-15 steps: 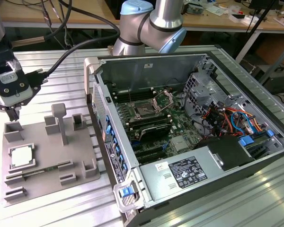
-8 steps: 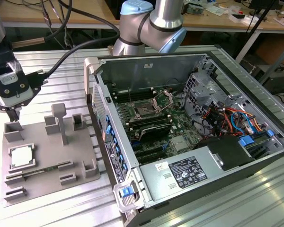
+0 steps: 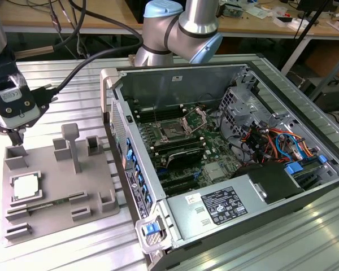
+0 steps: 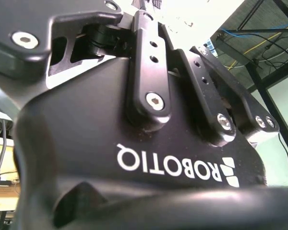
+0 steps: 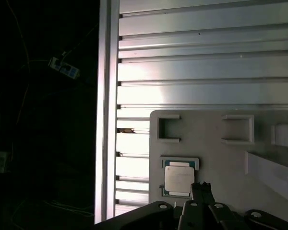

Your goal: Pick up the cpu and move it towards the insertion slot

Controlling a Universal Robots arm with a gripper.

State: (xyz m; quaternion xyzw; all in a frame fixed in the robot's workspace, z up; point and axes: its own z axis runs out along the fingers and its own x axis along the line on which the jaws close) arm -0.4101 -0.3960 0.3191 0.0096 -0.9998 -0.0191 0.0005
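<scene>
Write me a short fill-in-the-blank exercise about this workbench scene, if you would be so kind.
1. The chip lies in a grey ____.
2. The socket sits inside the open computer case, on a ____ circuit board.
3. In the exterior view, the chip lies to the ____ of the computer case.
4. Of chip and socket, the pincer is nearer the ____.

Missing words: tray; green; left; chip.

Robotics lab; workbench (image 3: 39,20), opened computer (image 3: 181,84)
</scene>
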